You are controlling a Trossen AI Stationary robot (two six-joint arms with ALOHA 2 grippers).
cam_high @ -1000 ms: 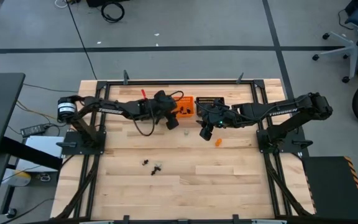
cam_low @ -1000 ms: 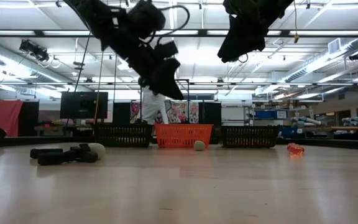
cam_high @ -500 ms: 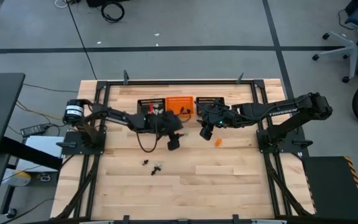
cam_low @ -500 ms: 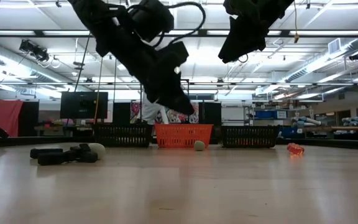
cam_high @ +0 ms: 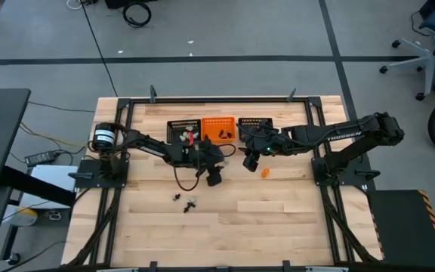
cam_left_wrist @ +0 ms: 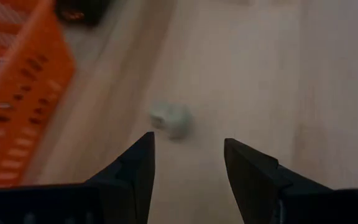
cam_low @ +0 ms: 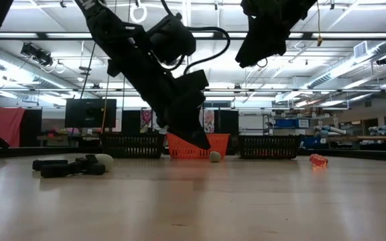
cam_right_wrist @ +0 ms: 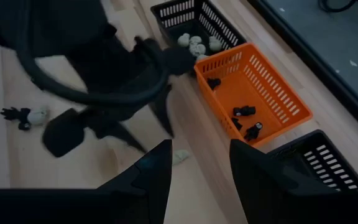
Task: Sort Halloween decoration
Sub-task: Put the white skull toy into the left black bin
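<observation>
Several small black trinkets [cam_high: 183, 202] lie clustered with one pale piece [cam_low: 103, 160] on the near part of the wooden table [cam_high: 278, 219], well apart from both arms; in the low view they sit at the left of the tabletop. Farther in, the left gripper [cam_high: 214, 178] hangs low over the boards with its two fingers [cam_left_wrist: 135, 171] spread apart and nothing between them; in its wrist view a pale whitish trinket [cam_left_wrist: 172, 119] lies on the wood just ahead of the gap, untouched, beside the orange basket [cam_left_wrist: 14, 87]. To the right of that, a bright orange trinket [cam_high: 264, 172] rests alone on the table. Above and just behind it the right gripper [cam_high: 249, 160] hovers higher over the table, fingers likewise parted and empty. At the far edge three mesh baskets stand in a row: the left black basket [cam_high: 174, 127] holds pale pieces [cam_right_wrist: 196, 42], the orange basket in the middle holds a few black pieces [cam_right_wrist: 244, 112], and the right black basket [cam_high: 255, 121] stands partly under the right arm, its contents hidden. Beyond the table the low view shows a lit workshop room.
</observation>
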